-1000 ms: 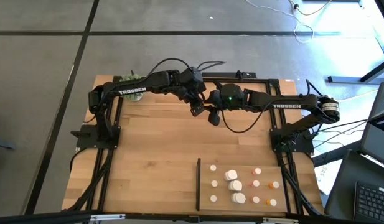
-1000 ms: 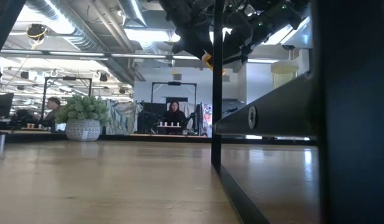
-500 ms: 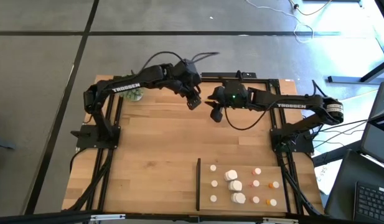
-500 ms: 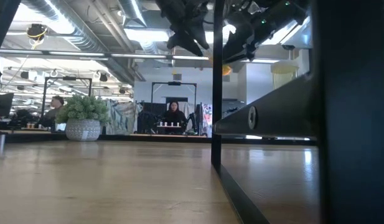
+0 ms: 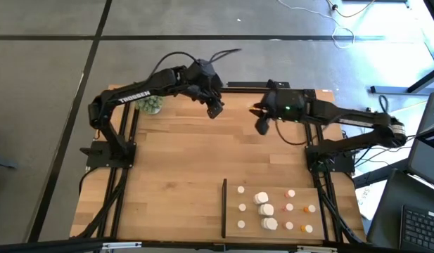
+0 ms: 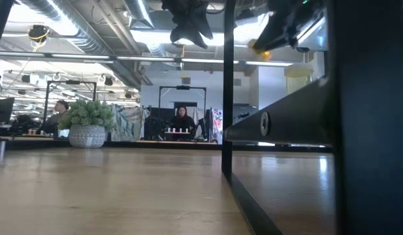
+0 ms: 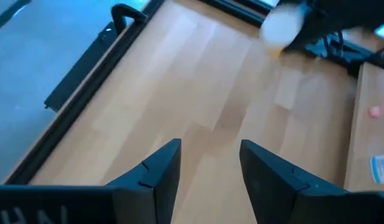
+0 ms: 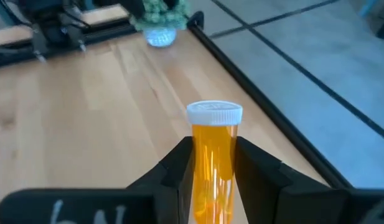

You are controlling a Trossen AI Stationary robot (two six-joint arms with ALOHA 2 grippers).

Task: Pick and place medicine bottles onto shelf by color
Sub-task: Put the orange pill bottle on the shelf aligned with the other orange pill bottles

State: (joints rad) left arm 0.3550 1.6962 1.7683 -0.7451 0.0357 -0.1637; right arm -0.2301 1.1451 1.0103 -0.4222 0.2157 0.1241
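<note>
Orange bottle (image 8: 214, 163) clamped in right end effector (image 5: 262, 125), upper centre. To be carried upright to shelf (image 5: 336, 214), probably orange group lower right. Left end effector (image 7: 209, 163) parted, empty.

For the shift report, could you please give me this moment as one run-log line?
left gripper: empty, jaws open, raised | right gripper: jaws shut on orange bottle, raised at far edge | shelf: bottles sorted, red between white and orange

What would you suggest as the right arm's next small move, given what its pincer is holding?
Probably carry it toward the shelf and its orange row. The right pincer is shut on an orange bottle with a white cap, high above the table's far edge, while the orange bottles already placed stand at the near right. The left pincer is open and empty.
</note>
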